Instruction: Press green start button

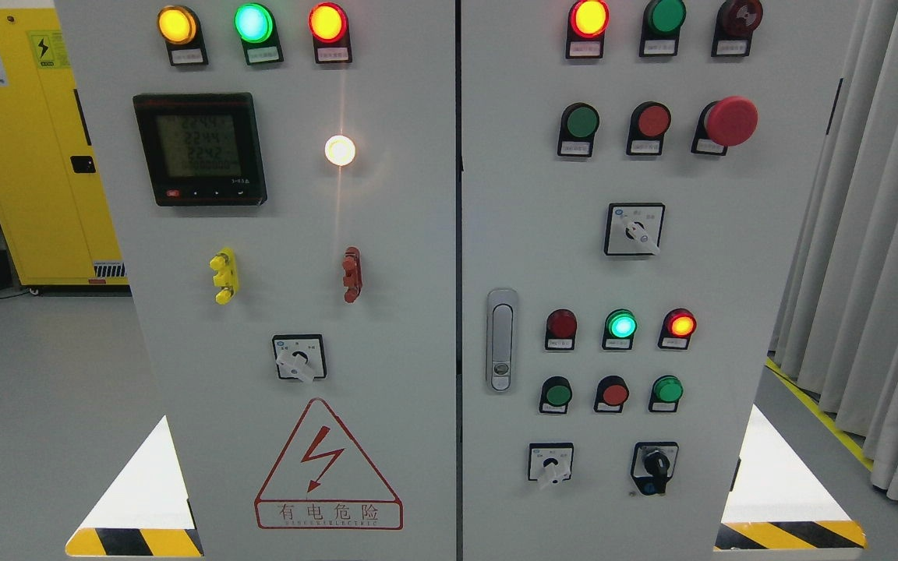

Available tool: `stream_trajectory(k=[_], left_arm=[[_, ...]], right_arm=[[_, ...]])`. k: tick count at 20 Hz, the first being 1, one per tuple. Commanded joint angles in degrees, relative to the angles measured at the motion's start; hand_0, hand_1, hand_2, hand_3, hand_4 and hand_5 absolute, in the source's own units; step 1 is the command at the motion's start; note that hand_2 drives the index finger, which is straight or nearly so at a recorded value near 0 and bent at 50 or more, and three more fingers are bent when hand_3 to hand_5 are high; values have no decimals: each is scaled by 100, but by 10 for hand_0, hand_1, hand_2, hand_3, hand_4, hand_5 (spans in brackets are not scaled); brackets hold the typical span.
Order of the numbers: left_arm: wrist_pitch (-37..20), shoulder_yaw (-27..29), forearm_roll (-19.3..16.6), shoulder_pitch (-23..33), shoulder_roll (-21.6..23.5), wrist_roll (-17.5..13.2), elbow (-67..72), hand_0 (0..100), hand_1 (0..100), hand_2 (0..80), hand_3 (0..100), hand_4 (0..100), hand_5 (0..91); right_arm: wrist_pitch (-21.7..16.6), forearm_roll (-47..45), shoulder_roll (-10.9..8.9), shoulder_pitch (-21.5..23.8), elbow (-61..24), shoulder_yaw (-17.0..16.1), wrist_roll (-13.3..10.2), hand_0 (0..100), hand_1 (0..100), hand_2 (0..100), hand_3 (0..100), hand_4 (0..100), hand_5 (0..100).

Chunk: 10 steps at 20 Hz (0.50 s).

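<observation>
Green button [578,121] on the right door sits untouched, no hands showing so can't tell their state; reaching it comes next.

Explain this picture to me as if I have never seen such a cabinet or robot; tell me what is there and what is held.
This is the view from a camera on a humanoid robot's head, facing a grey two-door electrical control cabinet. Neither robot hand is in view, so nothing is held.

The left door carries lit yellow, green and red lamps, a black digital meter and a red lightning warning triangle. The right door has a silver door handle, a large red mushroom-shaped stop button, rotary switches, and several round green push buttons, one in the upper row. I cannot read the labels to say which is start.
</observation>
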Motion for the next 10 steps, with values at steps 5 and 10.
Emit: stream_trajectory(k=[5, 10], left_arm=[[5, -12, -4, -114, -133, -3, -150, 120, 556, 0, 0, 0, 0], [5, -12, -4, -114, -133, -3, -150, 120, 556, 0, 0, 0, 0]], right_arm=[[-14, 697, -44, 176, -4204, 399, -2, 211, 476, 0, 103, 88, 0], [-23, 1303, -17, -316, -5269, 382, 481, 210, 490, 0, 224, 247, 117]])
